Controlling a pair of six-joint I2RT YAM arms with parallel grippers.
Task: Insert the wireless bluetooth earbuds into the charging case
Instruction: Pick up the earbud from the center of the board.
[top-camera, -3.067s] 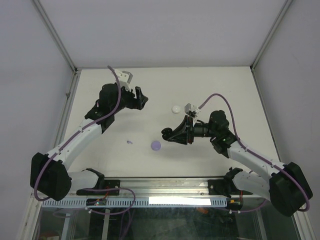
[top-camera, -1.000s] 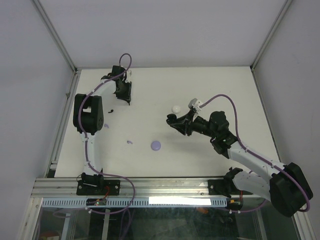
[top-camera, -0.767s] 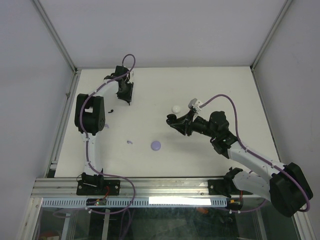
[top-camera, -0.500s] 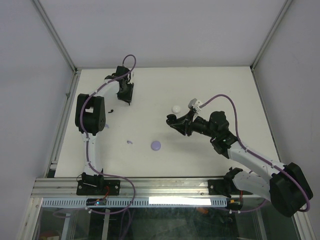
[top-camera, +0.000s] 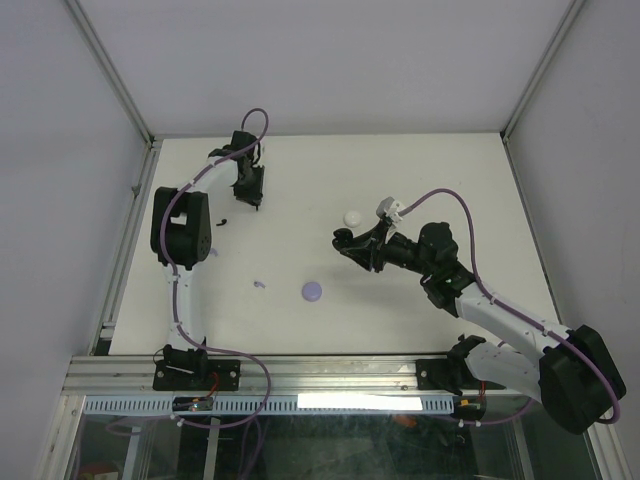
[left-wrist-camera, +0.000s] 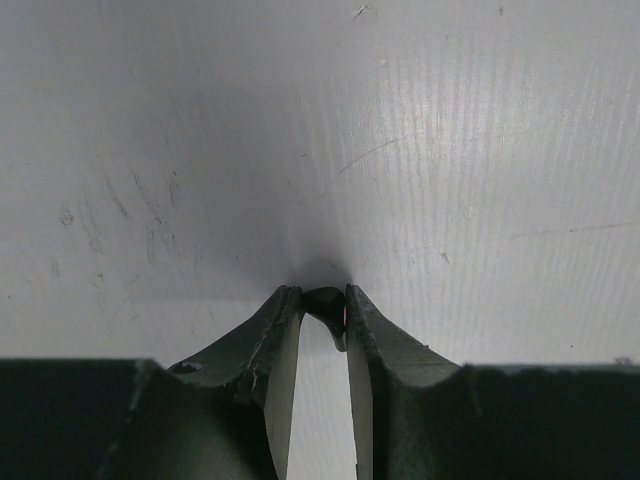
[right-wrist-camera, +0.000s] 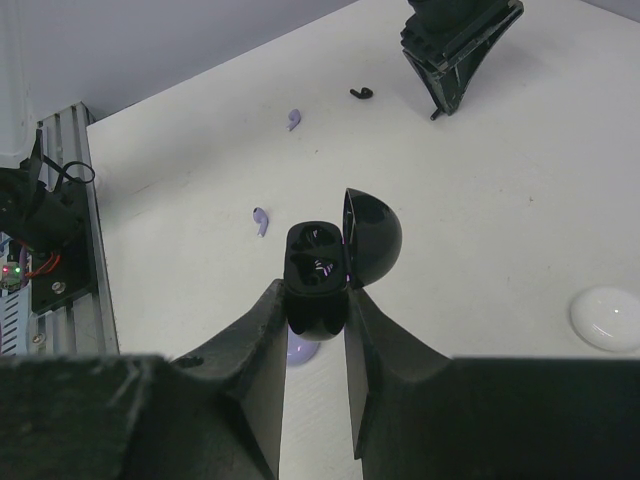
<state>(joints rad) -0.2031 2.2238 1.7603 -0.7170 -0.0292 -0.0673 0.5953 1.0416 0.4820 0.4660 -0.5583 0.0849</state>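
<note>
While my right gripper (right-wrist-camera: 316, 300) clamps the open black charging case (right-wrist-camera: 320, 255) above the table (top-camera: 450, 170), lid swung up, my left gripper (left-wrist-camera: 322, 298) is down at the far left. Its jaws are almost closed, pinching a tiny black earbud (left-wrist-camera: 325, 306) at the tabletop. A second black earbud (right-wrist-camera: 362, 93) lies near it. Two lavender earbuds (right-wrist-camera: 260, 220) lie loose nearer me.

No text, label, brand, number or sign can be read in any view. The black charging case (right-wrist-camera: 318, 262) and the white table (top-camera: 450, 170) show plain, unmarked surfaces. Anything printed on the rail (top-camera: 300, 375) at the near edge is too small to tell.
</note>
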